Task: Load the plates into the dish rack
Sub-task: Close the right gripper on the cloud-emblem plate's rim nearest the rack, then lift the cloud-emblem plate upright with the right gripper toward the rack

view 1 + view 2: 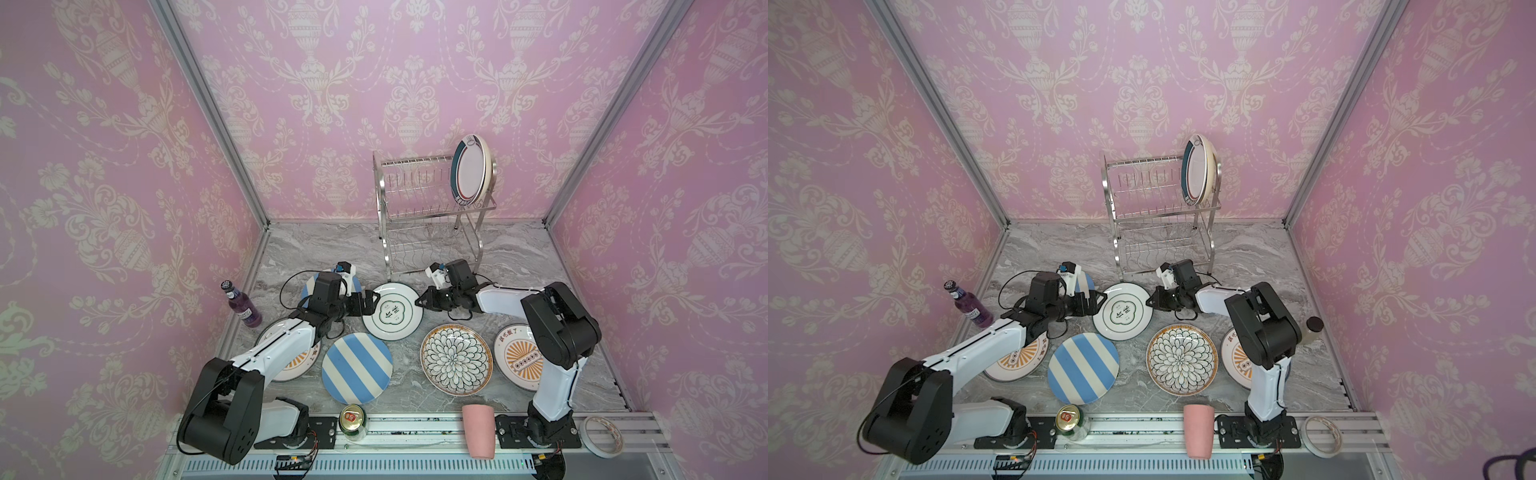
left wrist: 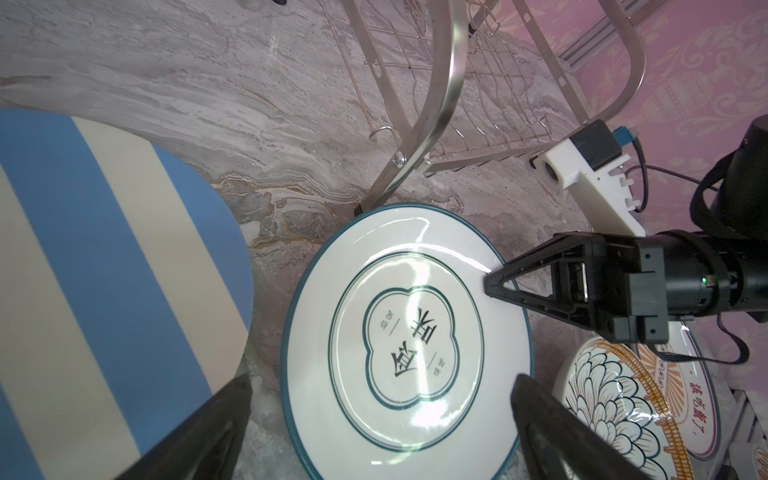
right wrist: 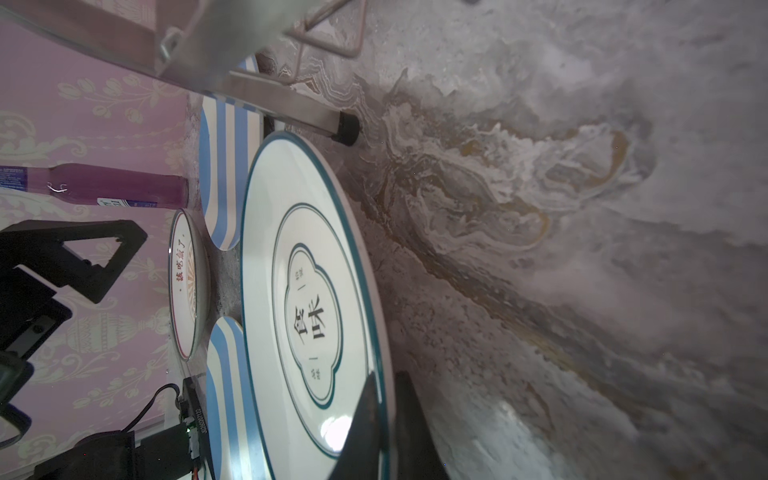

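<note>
A white plate with a teal rim and a cloud-shaped outline (image 1: pixel 392 316) (image 1: pixel 1121 312) lies on the marble in front of the dish rack (image 1: pixel 432 216) (image 1: pixel 1158 208). My right gripper (image 1: pixel 419 302) (image 3: pixel 386 399) is shut on this plate's right rim, one finger over it and one under. My left gripper (image 1: pixel 372 305) (image 2: pixel 382 380) is open at the plate's left edge, its fingers (image 2: pixel 216 432) spread above it. Two plates (image 1: pixel 469 172) stand in the rack's top tier at the right. Flat on the marble lie a blue-striped plate (image 1: pixel 356 369), a petal plate (image 1: pixel 456 358) and an orange-sunburst plate (image 1: pixel 517 357).
Another sunburst plate (image 1: pixel 297 365) and another striped plate (image 1: pixel 309 286) lie partly under my left arm. A purple bottle (image 1: pixel 243 305) stands at the left wall. A can (image 1: pixel 353 422), a pink cup (image 1: pixel 478 430) and a tape roll (image 1: pixel 602 436) sit on the front rail.
</note>
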Robot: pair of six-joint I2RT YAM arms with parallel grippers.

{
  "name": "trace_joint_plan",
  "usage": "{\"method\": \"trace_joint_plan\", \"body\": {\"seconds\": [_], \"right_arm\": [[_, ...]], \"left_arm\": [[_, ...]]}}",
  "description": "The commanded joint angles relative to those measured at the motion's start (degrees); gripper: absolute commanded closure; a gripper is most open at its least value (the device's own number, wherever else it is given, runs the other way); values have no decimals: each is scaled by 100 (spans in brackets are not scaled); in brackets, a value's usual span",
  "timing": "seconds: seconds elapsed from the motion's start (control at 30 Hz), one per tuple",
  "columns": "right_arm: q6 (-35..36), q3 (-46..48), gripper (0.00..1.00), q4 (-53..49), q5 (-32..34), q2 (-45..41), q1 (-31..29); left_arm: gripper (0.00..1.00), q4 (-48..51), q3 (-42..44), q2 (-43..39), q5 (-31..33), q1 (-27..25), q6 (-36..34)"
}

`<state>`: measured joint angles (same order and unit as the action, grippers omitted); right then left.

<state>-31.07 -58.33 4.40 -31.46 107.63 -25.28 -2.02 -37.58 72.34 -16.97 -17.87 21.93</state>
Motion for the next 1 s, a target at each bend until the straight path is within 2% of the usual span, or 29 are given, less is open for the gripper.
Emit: {"method": "trace_joint_plan", "body": {"seconds": [0.0,0.17,0.3,0.37,0.8,0.97], "right_arm": [[312,-100,100,-602,499,-364,-91],[341,-70,100,-807,808,-715,-148],[641,-166,100,-1341,1458,-1074,-293],[835,-287,100,-1695,1789,-1261,-393],[1113,-542,100,-2700,2429,-2749,-693],[1445,-1121,100,-3573,3057,-3364,-785]], "left_arm": [[1,388,-214,-483,594,-33,-293],[1,480,-335,-839,894,-33,-626],[1,429,-608,-770,1009,-35,-829],[1,288,-683,-668,917,-33,-793],[1,-26,-1064,-282,712,-24,-917],[1,-1,-1208,-242,700,-20,-976]]}}
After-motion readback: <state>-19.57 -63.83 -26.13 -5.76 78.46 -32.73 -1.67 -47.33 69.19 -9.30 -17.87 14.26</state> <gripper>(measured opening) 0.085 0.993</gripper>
